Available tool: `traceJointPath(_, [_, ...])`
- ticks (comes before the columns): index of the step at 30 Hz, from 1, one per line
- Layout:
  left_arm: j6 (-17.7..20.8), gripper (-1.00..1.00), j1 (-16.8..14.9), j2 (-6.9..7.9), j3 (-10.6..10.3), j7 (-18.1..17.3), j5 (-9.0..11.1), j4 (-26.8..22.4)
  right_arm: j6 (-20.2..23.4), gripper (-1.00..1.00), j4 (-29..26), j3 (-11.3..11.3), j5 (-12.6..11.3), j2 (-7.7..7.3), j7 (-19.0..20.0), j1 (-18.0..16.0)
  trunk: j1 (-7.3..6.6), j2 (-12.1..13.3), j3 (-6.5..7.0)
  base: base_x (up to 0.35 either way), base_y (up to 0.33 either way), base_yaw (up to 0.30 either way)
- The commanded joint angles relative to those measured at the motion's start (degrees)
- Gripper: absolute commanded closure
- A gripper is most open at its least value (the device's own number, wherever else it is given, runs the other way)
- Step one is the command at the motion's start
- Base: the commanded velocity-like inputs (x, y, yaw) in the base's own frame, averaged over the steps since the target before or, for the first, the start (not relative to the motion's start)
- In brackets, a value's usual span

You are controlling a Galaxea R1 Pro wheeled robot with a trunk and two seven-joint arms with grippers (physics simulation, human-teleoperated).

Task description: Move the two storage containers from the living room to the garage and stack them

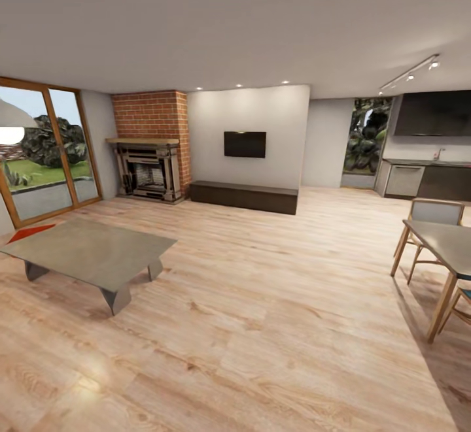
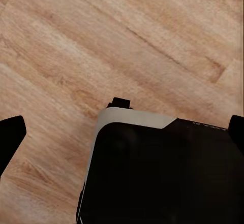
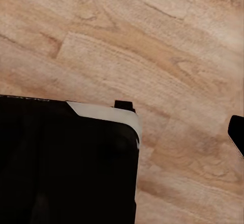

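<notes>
The robot is searching the living room; a red container [image 1: 29,231] is peeking out on the floor [image 1: 261,327] behind the coffee table's [image 1: 91,252] far left corner; both pincers are open; next it needs driving closer.

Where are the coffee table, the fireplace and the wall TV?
coffee table [image 1: 91,249], head view, bare grey top.
fireplace [image 1: 148,170], head view, dark front.
wall TV [image 1: 244,144], head view, screen middle.
</notes>
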Motion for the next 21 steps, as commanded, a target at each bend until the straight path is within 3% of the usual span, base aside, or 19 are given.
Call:
traceJointPath(1, [-0.2, -1.00, 0.0, -0.02, -0.2, 0.1, 0.4, 0.1, -0.3, -1.00, 0.2, 0.4, 0.1, 0.00, -0.2, -0.1, 0.05, 0.0, -0.02, 0.323, 0.000, 0.000])
traceJointPath(21, [0.2, -1.00, 0.0, -0.02, -0.2, 0.0, 0.2, 0.1, 0.1, -1.00, 0.2, 0.0, -0.7, -0.07, -1.0, -0.1, 0.05, 0.0, -0.02, 0.323, 0.000, 0.000])
